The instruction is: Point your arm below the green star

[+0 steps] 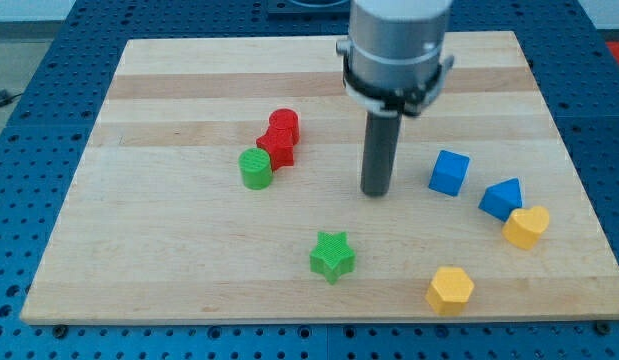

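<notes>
The green star point(332, 256) lies on the wooden board point(189, 260) near the view's bottom, a little right of centre. My tip point(375, 192) stands on the board above and to the right of the star, with a gap between them. The rod hangs from the grey arm at the view's top.
A green cylinder point(255, 168) touches a red block point(276, 148) with a red cylinder point(284, 125) behind it, left of the tip. A blue cube point(449, 172), a blue block point(501, 198), a yellow heart point(526, 227) and a yellow hexagon point(450, 289) lie to the right.
</notes>
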Available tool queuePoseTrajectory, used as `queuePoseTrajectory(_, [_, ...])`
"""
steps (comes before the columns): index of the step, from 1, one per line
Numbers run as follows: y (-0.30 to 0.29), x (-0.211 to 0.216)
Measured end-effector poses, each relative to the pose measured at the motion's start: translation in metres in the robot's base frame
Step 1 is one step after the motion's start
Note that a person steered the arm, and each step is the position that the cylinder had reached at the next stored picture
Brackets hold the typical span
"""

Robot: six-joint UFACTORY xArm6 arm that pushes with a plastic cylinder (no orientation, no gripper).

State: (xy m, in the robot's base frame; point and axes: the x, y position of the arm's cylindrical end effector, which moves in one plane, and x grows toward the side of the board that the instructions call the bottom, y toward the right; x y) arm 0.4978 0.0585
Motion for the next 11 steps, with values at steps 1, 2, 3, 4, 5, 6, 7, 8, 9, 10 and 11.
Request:
queuePoseTrajectory(1, [0.011, 0.035])
queuePoseTrajectory(2, [0.030, 0.037])
queuePoseTrajectory(3, [0.021, 0.058])
queuePoseTrajectory(4, [-0.017, 0.097])
queuePoseTrajectory(5, [-0.094, 0.103])
queuePoseTrajectory(6, [-0.154, 0.077])
queuePoseTrajectory(7, [-0.136, 0.092])
queuePoseTrajectory(8, [-0.098, 0.116])
queuePoseTrajectory(9, [-0.046, 0.111])
queuePoseTrajectory(10, [-0.028, 0.078])
queuePoseTrajectory(11, [-0.050, 0.055])
